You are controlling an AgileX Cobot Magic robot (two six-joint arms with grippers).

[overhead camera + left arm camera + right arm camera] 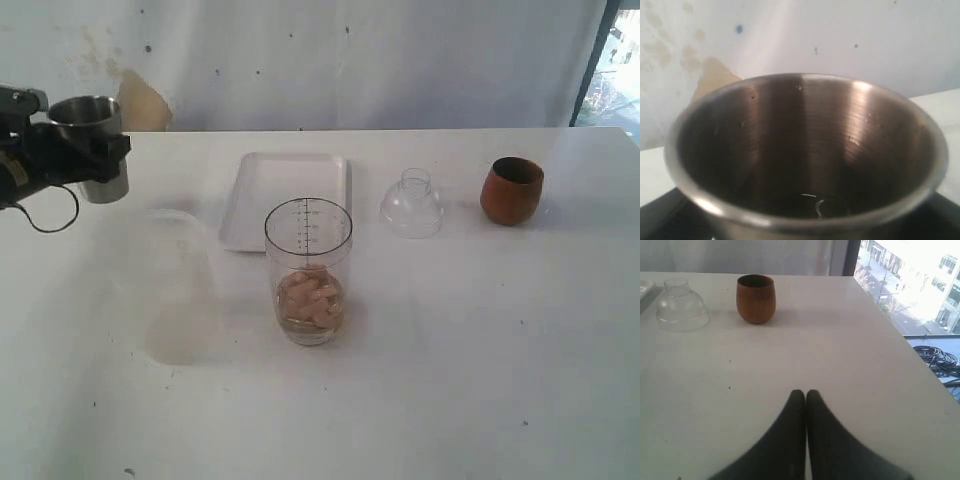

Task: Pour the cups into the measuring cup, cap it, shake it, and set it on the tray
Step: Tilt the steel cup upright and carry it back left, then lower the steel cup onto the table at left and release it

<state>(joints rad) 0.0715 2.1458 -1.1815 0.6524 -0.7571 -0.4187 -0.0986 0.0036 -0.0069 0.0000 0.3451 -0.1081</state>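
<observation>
My left gripper (92, 150) is shut on the steel tumbler (92, 138), held upright above the table at the far left; the tumbler's inside (805, 150) fills the left wrist view and looks nearly empty. The measuring cup (308, 270) stands in the middle of the table with pale pieces in its bottom. Behind it lies the white tray (285, 195). The clear dome cap (411, 204) (681, 307) rests to the tray's right, and the brown wooden cup (512, 190) (756, 298) stands upright further right. My right gripper (805, 392) is shut and empty, low over bare table, out of the exterior view.
A frosted translucent tub (180, 290) stands left of the measuring cup, below the raised tumbler. The table's right edge (920, 357) runs beside my right gripper, with a window and street beyond. A white wall backs the table.
</observation>
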